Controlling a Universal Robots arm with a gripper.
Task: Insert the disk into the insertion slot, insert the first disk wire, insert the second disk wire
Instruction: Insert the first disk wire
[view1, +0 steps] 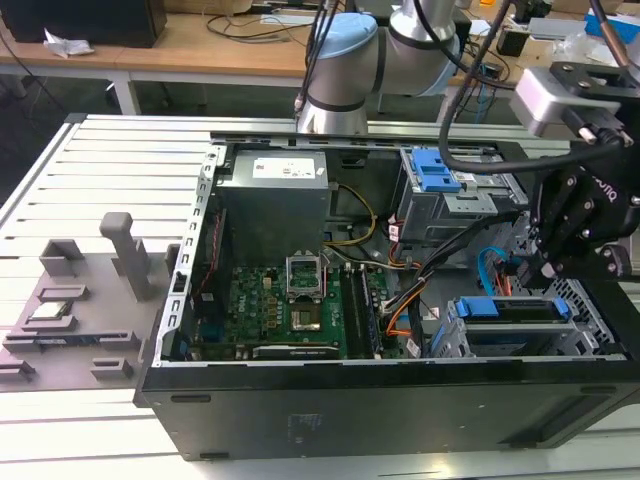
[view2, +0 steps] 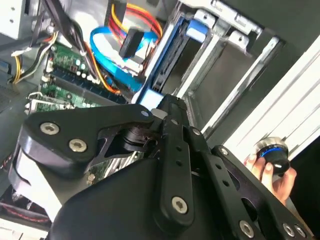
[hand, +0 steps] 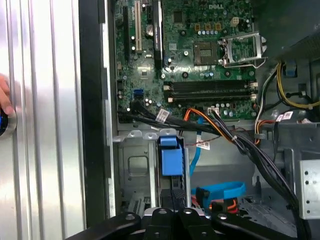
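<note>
Computer case (view1: 300, 425) open on a slatted bench (view1: 100, 170). At the exterior view's lower right, the disk (view1: 510, 310) sits inside the slot (view1: 455, 340). The hand (view1: 546, 268), closed narrow, meets its blue end, seemingly to press it home. Light-blue cable (view1: 487, 272) curls nearby.

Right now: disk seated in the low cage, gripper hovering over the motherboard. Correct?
No. The gripper hangs over the low cage at the exterior view's right, not the motherboard, as the exterior view shows. The disk does sit in that cage.

Arm (view1: 340, 55) arched, tool (view1: 548, 262) pointing down, exterior view's right.
</note>
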